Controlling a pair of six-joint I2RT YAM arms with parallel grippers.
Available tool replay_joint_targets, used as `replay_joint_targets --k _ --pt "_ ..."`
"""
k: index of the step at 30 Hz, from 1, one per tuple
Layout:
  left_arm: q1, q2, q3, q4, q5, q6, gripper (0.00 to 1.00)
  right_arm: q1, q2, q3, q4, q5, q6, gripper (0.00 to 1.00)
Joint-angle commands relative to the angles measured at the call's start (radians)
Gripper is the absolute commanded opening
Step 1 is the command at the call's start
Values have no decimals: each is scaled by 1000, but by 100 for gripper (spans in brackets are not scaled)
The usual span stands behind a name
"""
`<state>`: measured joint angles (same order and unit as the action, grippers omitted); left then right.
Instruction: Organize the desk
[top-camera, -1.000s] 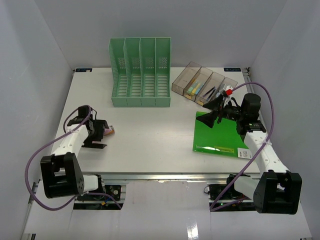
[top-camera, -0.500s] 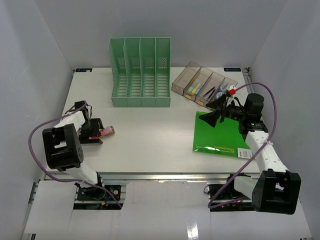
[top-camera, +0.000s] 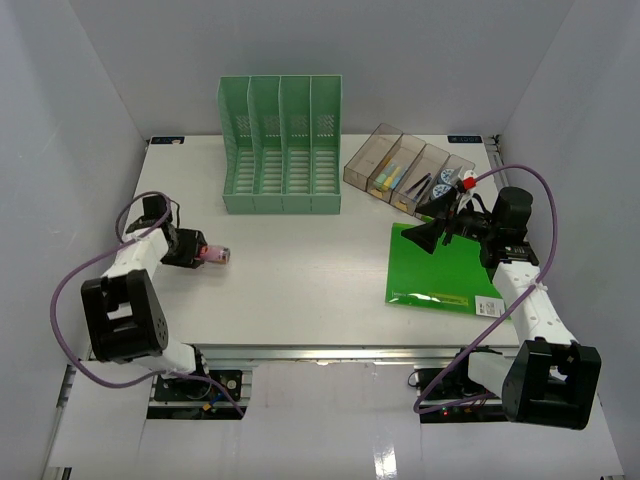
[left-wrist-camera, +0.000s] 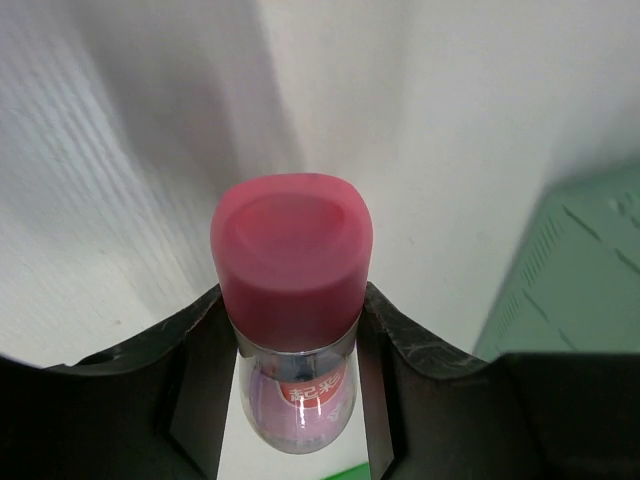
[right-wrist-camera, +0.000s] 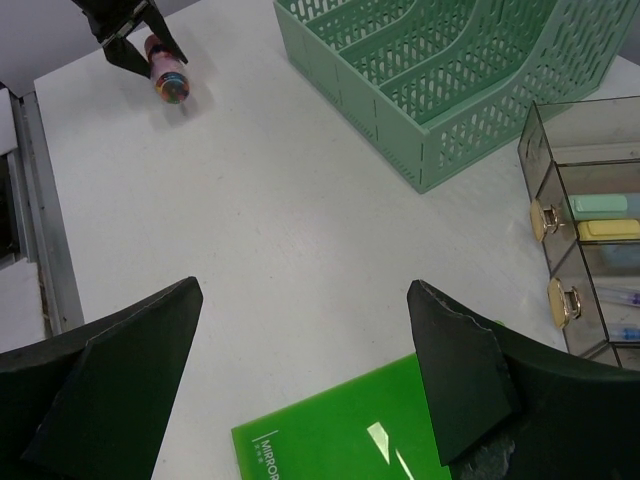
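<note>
Pink-capped bottle (top-camera: 214, 254) is being clamped by the left gripper (top-camera: 200, 252). The right gripper (top-camera: 428, 224) is hanging wide open above the unfiled green folder (top-camera: 445, 272). Tidying of the desk (top-camera: 300, 275) is seemingly just beginning.

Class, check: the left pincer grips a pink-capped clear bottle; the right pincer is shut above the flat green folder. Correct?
No. The right pincer is open above the flat green folder (right wrist view); the left pincer grips the pink-capped clear bottle.
</note>
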<state>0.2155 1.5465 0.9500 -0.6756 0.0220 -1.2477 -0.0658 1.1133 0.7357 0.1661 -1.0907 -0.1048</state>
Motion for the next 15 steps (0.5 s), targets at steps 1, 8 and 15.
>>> replay_joint_targets --k 1,8,15 --pt "-108 -192 -32 242 174 148 0 -6 -16 8 31 -31 7 90" --pt "-613 -93 259 428 275 625 0 -35 -22 5 32 -40 3 90" --pt "-792 415 970 223 247 1063 0 -94 -49 0 30 -42 0 90"
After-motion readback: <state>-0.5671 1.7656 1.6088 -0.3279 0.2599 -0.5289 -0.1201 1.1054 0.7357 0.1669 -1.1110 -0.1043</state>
